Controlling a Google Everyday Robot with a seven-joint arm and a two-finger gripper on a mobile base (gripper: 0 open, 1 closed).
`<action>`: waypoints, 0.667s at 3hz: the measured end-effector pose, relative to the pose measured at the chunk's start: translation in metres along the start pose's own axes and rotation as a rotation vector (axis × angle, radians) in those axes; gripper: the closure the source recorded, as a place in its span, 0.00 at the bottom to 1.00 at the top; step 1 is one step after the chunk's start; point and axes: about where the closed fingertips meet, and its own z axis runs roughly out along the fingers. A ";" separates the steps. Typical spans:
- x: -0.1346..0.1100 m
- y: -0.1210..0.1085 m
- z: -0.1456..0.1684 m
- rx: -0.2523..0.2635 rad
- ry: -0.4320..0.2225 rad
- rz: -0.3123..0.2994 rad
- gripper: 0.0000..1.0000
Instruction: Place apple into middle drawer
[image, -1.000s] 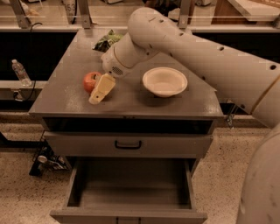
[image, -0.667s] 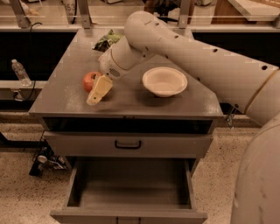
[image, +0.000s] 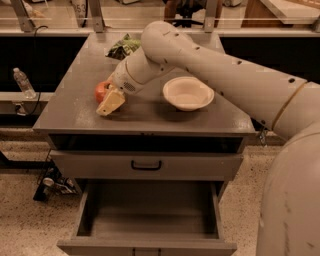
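The red apple (image: 101, 91) sits on the grey cabinet top (image: 75, 107) at its left side. My gripper (image: 110, 102) is low over the top, right against the apple's right front side, and hides part of it. The white arm reaches in from the right, over the cabinet. The middle drawer (image: 150, 220) is pulled open below, at the front of the cabinet, and its grey tray holds nothing.
A white bowl (image: 188, 93) stands on the top to the right of the gripper. A green snack bag (image: 123, 47) lies at the back. A closed drawer front with a black handle (image: 146, 164) sits above the open drawer. A water bottle (image: 23, 82) stands far left.
The gripper and forearm have shifted slightly left, closer against the apple. The apple, bowl and drawer have stayed in place.
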 end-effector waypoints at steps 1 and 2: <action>0.005 -0.002 -0.002 0.000 0.006 -0.004 0.72; -0.006 -0.003 -0.048 0.045 -0.017 -0.045 1.00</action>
